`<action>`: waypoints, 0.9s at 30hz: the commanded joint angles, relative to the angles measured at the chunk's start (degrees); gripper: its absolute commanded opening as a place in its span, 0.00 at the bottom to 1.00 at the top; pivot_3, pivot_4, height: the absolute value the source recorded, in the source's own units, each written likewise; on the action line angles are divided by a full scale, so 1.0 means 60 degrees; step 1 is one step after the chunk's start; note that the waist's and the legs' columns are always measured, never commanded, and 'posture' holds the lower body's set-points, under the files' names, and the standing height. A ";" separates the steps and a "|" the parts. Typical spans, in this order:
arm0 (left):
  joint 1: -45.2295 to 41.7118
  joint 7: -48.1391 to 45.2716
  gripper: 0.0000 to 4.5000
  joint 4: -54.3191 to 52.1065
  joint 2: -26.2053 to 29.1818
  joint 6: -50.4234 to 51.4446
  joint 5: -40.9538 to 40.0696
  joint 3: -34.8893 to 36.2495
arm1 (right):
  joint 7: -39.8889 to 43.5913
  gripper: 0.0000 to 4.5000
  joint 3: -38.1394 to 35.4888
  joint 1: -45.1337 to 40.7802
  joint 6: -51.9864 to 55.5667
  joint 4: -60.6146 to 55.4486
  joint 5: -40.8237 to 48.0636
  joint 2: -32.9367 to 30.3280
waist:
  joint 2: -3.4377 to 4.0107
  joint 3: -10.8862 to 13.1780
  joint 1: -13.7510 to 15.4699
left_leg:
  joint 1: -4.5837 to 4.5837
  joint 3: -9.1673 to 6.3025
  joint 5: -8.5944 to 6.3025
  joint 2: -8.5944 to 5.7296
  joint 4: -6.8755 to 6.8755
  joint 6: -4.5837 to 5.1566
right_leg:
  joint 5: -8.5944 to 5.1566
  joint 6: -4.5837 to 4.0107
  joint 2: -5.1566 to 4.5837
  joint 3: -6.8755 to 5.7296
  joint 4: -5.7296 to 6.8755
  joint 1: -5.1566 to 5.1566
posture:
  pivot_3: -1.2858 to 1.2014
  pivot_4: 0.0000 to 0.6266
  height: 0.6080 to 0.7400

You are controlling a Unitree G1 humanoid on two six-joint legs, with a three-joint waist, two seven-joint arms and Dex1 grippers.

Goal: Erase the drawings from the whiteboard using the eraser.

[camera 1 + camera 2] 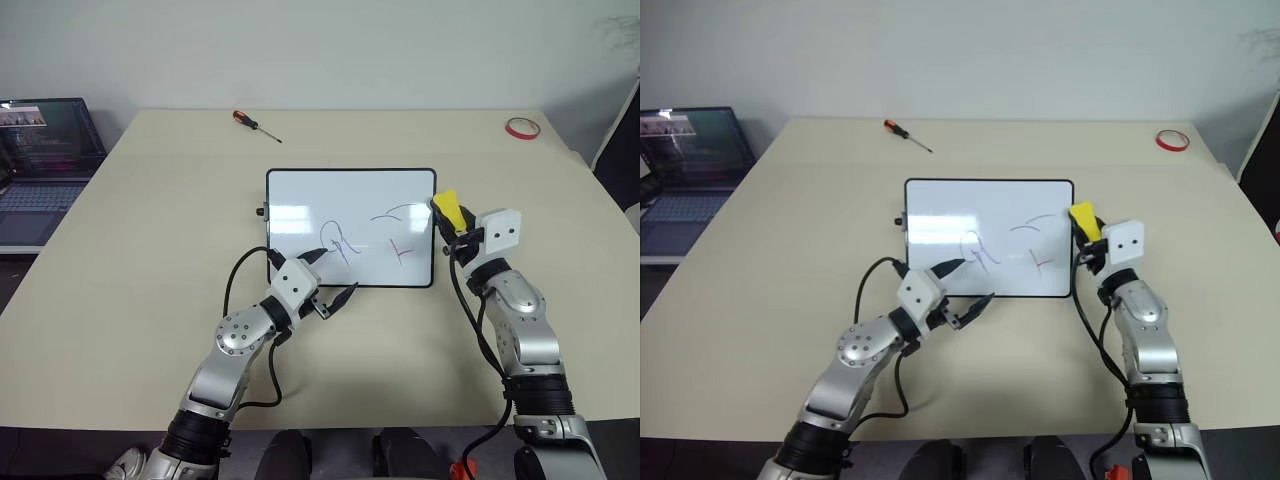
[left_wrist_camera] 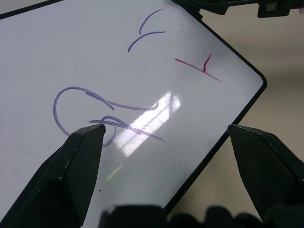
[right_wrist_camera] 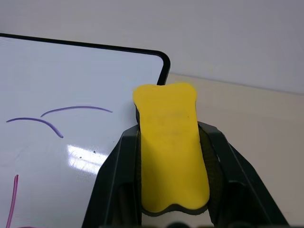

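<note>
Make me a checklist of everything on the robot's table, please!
Surface: beige table, bare in front.
Job's things: whiteboard lies flat; drawings still on it; yellow eraser at its right edge.
Clutter: screwdriver, red tape ring, both far back.
End effectors: left end effector open over the board's near edge; right end effector shut on the eraser.
Cables: black cable loops along the left arm.
Surroundings: laptop at left, white wall behind.

Glossy smooth whiteboard (image 1: 350, 215); matt, perhaps foam eraser (image 3: 170, 142); matt table (image 1: 150, 220).
</note>
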 commanded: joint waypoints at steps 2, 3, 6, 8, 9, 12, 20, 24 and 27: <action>-0.0175 0.0132 1.00 -0.0310 -0.0068 -0.0104 0.0076 0.0046 | 0.0030 0.28 0.0138 -0.0273 -0.0466 -0.0064 -0.0086 0.0090 | 0.0000 0.0000 -0.0001 | 0.0000 0.0001 0.0000 0.0000 0.0000 0.0000 | 0.0000 0.0000 0.0000 0.0000 0.0000 -0.0001 | 0.52 0.24 1.00; -0.0207 0.0151 1.00 -0.0298 -0.0093 -0.0109 0.0088 0.0029 | 0.0021 0.28 0.0164 -0.0293 -0.0534 -0.0038 -0.0105 0.0106 | 0.0000 0.0000 0.0000 | 0.0000 0.0001 0.0000 0.0000 0.0000 0.0000 | 0.0000 0.0000 0.0000 0.0000 0.0000 -0.0001 | 0.52 0.24 1.00; -0.0226 0.0177 1.00 -0.0297 -0.0122 -0.0125 0.0110 -0.0009 | -0.0036 0.28 0.0178 -0.0335 -0.0844 -0.0011 -0.0181 0.0096 | 0.0000 0.0000 0.0000 | 0.0000 0.0002 0.0000 0.0000 0.0001 0.0000 | 0.0000 0.0000 0.0000 0.0001 0.0002 -0.0001 | 0.52 0.24 1.00; -0.0211 0.0178 1.00 -0.0295 -0.0129 -0.0146 0.0121 -0.0019 | -0.0041 0.28 0.0156 -0.0339 -0.1016 -0.0018 -0.0218 0.0084 | 0.0000 0.0000 0.0000 | 0.0000 0.0001 0.0000 0.0000 0.0001 0.0000 | 0.0000 0.0000 0.0000 0.0001 0.0002 -0.0001 | 0.52 0.24 1.00; -0.0214 0.0180 1.00 -0.0291 -0.0142 -0.0153 0.0129 -0.0030 | -0.0002 0.28 0.0190 -0.0335 -0.1002 -0.0006 -0.0253 0.0060 | 0.0000 0.0000 0.0001 | 0.0000 0.0001 0.0000 0.0000 0.0001 0.0000 | 0.0000 0.0000 0.0000 0.0001 0.0002 -0.0001 | 0.52 0.24 1.00; -0.0253 0.0183 1.00 -0.0266 -0.0190 -0.0169 0.0152 -0.0067 | 0.0091 0.28 0.0333 -0.0322 -0.0883 0.0125 -0.0372 0.0061 | 0.0000 0.0000 0.0000 | 0.0000 0.0002 0.0000 0.0000 0.0001 0.0000 | 0.0000 0.0000 -0.0001 0.0001 0.0003 -0.0001 | 0.52 0.24 1.00; -0.0155 0.0229 1.00 -0.0402 -0.0230 -0.0157 0.0212 -0.0072 | 0.0074 0.28 0.0972 -0.0339 -0.0492 0.0369 -0.0798 0.0130 | 0.0001 0.0000 -0.0015 | 0.0001 0.0002 0.0000 0.0001 0.0001 0.0000 | 0.0000 0.0000 0.0000 0.0002 0.0005 -0.0003 | 0.52 0.24 1.00; -0.0098 0.0256 1.00 -0.0447 -0.0247 -0.0160 0.0241 -0.0088 | 0.0221 0.28 0.1283 -0.0259 -0.0643 0.0395 -0.1070 0.0050 | 0.0001 0.0000 -0.0018 | 0.0006 0.0002 0.0000 0.0001 0.0007 0.0000 | 0.0000 0.0000 0.0000 0.0002 0.0013 0.0000 | 0.52 0.24 1.00; -0.0126 0.0284 1.00 -0.0438 -0.0260 -0.0136 0.0243 -0.0066 | 0.0491 0.28 0.1471 -0.0158 -0.0776 0.0210 -0.1039 0.0045 | 0.0001 0.0000 -0.0021 | 0.0007 0.0001 0.0000 0.0001 0.0009 0.0000 | 0.0000 0.0000 0.0000 0.0002 0.0016 0.0000 | 0.52 0.24 1.00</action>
